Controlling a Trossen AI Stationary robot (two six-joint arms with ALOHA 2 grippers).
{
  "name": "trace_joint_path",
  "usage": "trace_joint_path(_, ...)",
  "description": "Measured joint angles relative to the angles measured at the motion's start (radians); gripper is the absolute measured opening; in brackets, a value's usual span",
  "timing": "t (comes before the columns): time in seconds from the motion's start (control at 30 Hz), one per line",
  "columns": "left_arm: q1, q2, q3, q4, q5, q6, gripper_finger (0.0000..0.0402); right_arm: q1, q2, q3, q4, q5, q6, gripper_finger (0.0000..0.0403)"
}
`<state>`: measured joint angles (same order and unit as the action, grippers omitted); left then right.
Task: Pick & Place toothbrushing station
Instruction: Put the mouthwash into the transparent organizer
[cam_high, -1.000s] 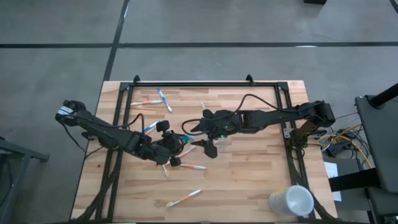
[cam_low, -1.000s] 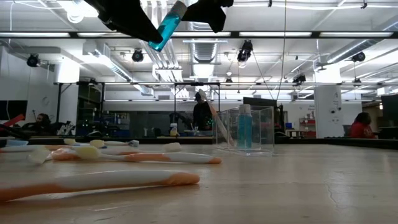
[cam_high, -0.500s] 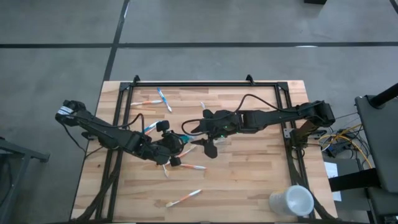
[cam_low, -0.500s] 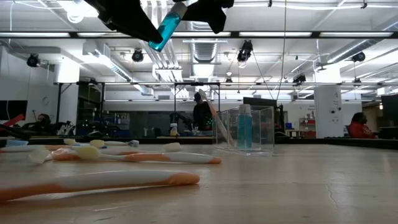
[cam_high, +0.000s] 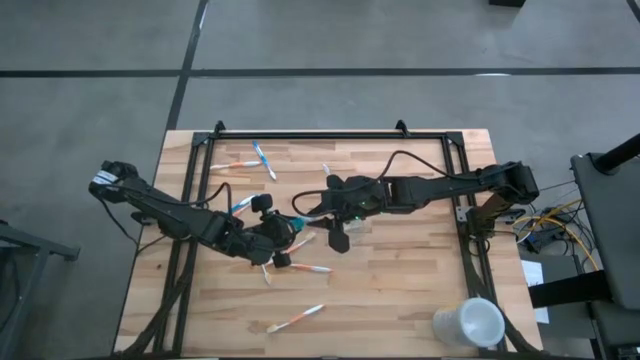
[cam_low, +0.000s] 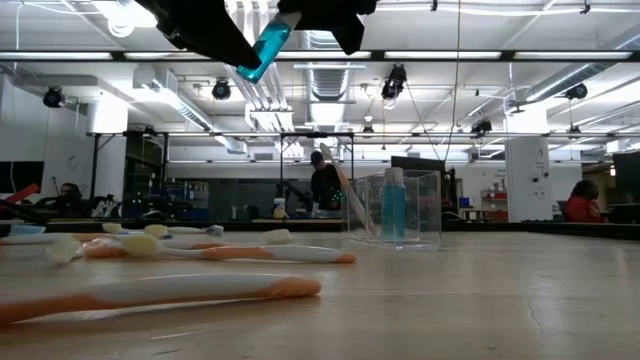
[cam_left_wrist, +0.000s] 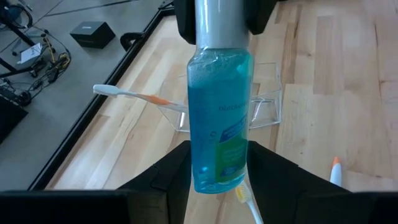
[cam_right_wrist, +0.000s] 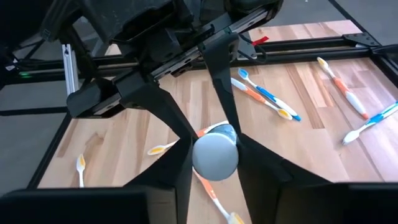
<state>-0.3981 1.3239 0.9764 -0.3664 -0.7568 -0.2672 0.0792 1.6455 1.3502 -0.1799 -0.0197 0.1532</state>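
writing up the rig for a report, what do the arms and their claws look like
Both arms are dark, almost black, built of jointed segments with black cables looping alongside. The left arm has a pale striped marking near its base. Each ends in a two-finger claw: the left claw and right claw have flat, matte black fingers tapering forward.

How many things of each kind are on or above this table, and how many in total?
toothbrushes: 9 visible from above; the arms may hide more
blue tubes: 2, one held up, one in the clear cup
clear cup: 1
white cup: 1
total: 13
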Motion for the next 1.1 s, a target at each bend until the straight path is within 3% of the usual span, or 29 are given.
trace_joint_path(0.63, 0.0, 0.0, 0.0, 0.003, -0.003, -0.022, 0.0154, 0.0, -0.007, 0.002, -0.005, -0.002, 0.006, 0.0095)
trace_joint_path(1.1, 0.0, -0.001, 0.001, 0.0, 0.004, -0.07, 0.0177, 0.0, -0.007, 0.003, -0.005, -0.005, 0.004, 0.0095)
